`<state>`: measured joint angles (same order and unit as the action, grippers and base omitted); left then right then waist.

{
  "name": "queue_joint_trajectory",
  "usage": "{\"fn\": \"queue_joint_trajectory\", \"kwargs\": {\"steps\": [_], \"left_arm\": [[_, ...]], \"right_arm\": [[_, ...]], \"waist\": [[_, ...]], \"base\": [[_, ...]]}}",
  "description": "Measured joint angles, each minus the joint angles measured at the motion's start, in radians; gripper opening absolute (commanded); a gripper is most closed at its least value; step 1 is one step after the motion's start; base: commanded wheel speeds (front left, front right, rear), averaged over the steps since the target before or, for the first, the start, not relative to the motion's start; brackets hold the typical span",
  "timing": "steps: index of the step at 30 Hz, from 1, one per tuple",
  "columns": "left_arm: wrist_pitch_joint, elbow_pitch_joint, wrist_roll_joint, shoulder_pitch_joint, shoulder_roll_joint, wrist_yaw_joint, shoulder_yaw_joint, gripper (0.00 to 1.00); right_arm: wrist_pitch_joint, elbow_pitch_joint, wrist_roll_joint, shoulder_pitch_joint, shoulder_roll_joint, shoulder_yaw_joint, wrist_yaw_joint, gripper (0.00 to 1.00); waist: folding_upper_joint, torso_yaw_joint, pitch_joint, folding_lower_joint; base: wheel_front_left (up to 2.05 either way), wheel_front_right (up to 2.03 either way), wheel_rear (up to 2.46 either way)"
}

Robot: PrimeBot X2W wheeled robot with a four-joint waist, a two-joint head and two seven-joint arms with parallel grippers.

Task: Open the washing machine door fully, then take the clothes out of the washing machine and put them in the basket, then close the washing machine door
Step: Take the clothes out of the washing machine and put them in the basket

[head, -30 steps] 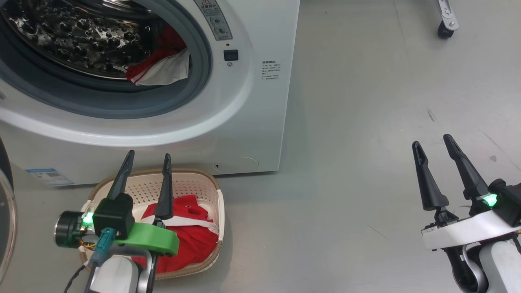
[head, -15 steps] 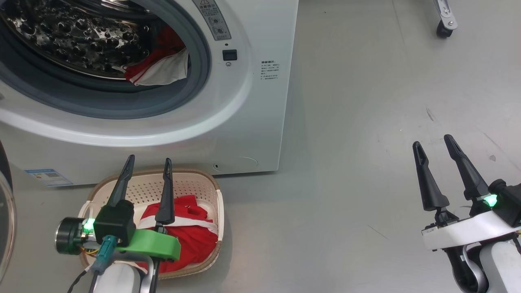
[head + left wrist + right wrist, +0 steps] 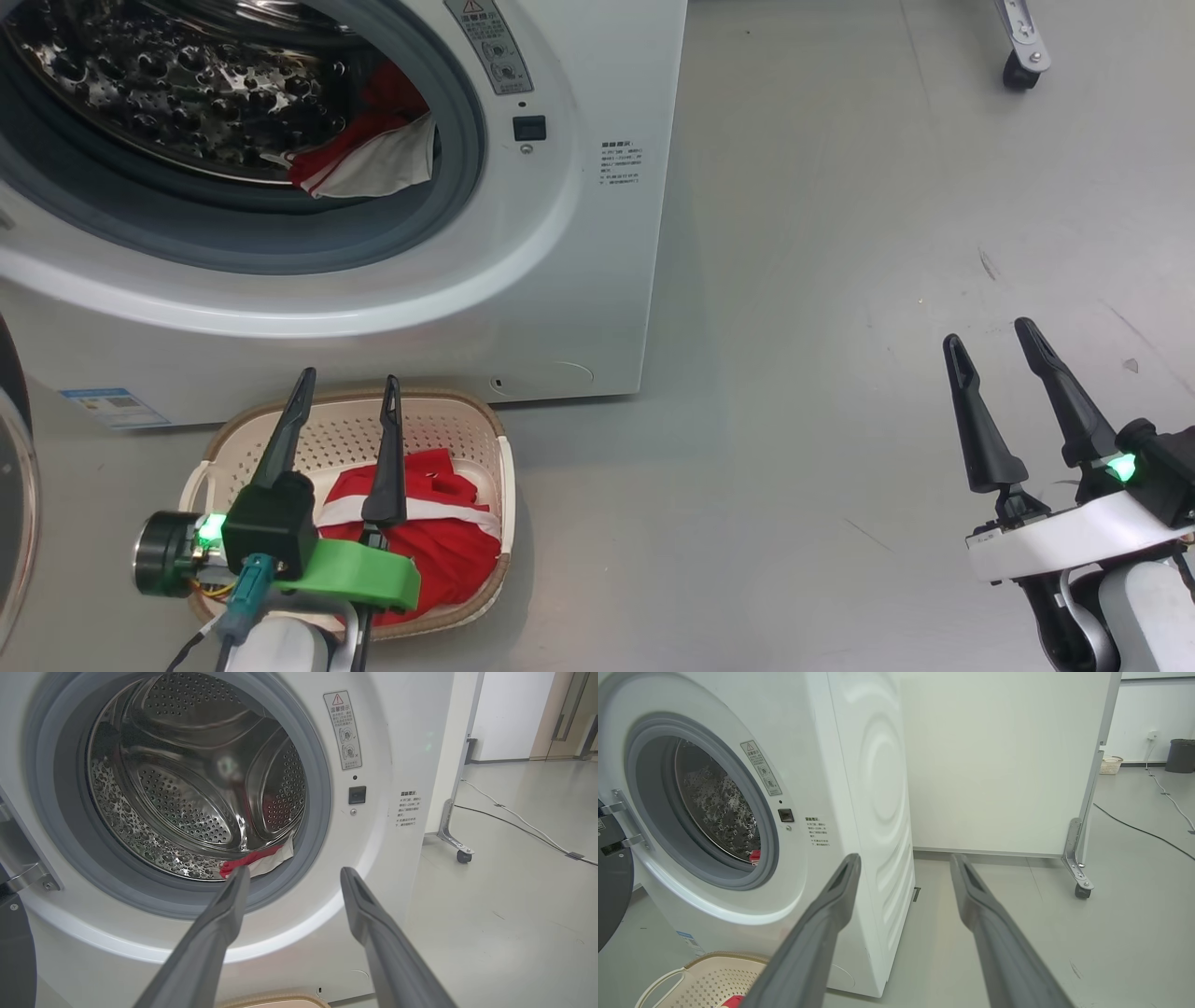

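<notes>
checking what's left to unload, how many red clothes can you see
2: garment one lies in the basket; garment two sits at the lower right front of the drum. More may be hidden beneath either one.

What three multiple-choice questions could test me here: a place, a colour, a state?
1. Where is the basket? A on a table; B on the floor before the washing machine; C inside the drum.
2. What colour are the clothes inside the machine? A blue; B red and white; C black.
3. How is the left gripper? A open, empty; B shut on cloth; C shut, empty.
Answers: B, it sits at the machine's foot; B, red-and-white cloth shows; A, its fingers stand apart.
</notes>
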<state>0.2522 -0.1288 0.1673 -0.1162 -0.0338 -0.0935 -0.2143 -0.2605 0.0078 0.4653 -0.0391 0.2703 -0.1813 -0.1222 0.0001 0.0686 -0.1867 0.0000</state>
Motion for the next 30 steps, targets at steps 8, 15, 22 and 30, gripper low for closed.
{"fn": "queue_joint_trajectory", "kwargs": {"steps": [8,15,22,30], "left_arm": [[0.0,0.004,0.0,0.004,0.0,-0.006,-0.007,1.0],[0.0,0.007,0.0,0.004,0.0,-0.007,-0.008,1.0],[0.0,0.008,0.0,0.004,0.0,-0.009,-0.011,1.0],[0.0,0.009,0.0,0.004,0.0,-0.015,-0.012,1.0]], "right_arm": [[0.0,0.0,0.0,0.0,-0.001,0.001,0.0,1.0],[0.0,0.0,0.0,0.0,-0.001,0.002,0.0,1.0],[0.0,0.0,0.0,0.0,0.0,0.002,0.0,1.0],[0.0,-0.001,0.0,0.0,0.0,0.005,0.0,1.0]], "waist": [[0.0,0.001,-0.007,0.0],[0.0,0.002,-0.014,0.0],[0.0,0.004,-0.019,0.0],[0.0,0.006,-0.025,0.0]], "base": [[0.0,0.0,0.0],[0.0,0.0,0.0],[0.0,0.0,0.0],[0.0,0.0,0.0]]}}
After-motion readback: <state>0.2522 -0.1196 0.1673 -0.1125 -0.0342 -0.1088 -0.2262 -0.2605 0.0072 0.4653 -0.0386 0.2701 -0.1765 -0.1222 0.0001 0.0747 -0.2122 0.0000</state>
